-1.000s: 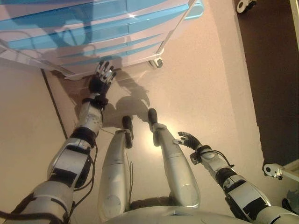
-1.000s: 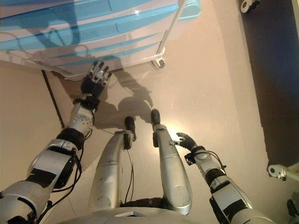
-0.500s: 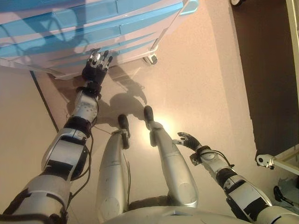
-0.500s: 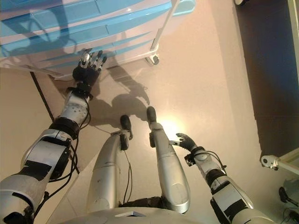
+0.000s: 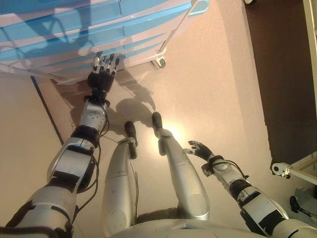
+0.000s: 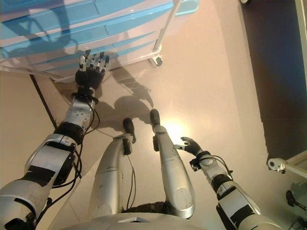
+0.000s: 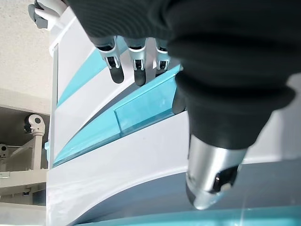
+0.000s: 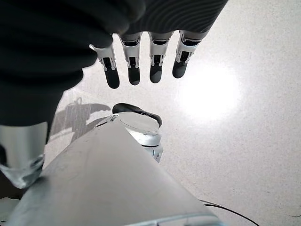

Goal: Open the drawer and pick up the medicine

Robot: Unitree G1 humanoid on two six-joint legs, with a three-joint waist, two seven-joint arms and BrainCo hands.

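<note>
A white drawer cart [image 5: 74,25] with pale blue drawer fronts stands on castors at the top of the eye views. My left hand [image 5: 103,73] is stretched out to its lower drawers, fingers straight and open, fingertips at a blue drawer front [image 7: 141,101]. All drawers look closed. No medicine shows in any view. My right hand [image 5: 200,148] hangs low at the right, open and empty, over the floor [image 8: 225,122].
The cart's front castor [image 5: 158,62] rests on the beige floor. A dark floor seam [image 5: 47,111] runs under my left arm. A dark mat [image 5: 282,74] covers the right side, with a white frame and castor [image 5: 282,169] at its lower edge.
My left hand has stayed at the lower drawers, its fingers still straight and spread. The camera shifted over the last second. The right hand has not moved.
</note>
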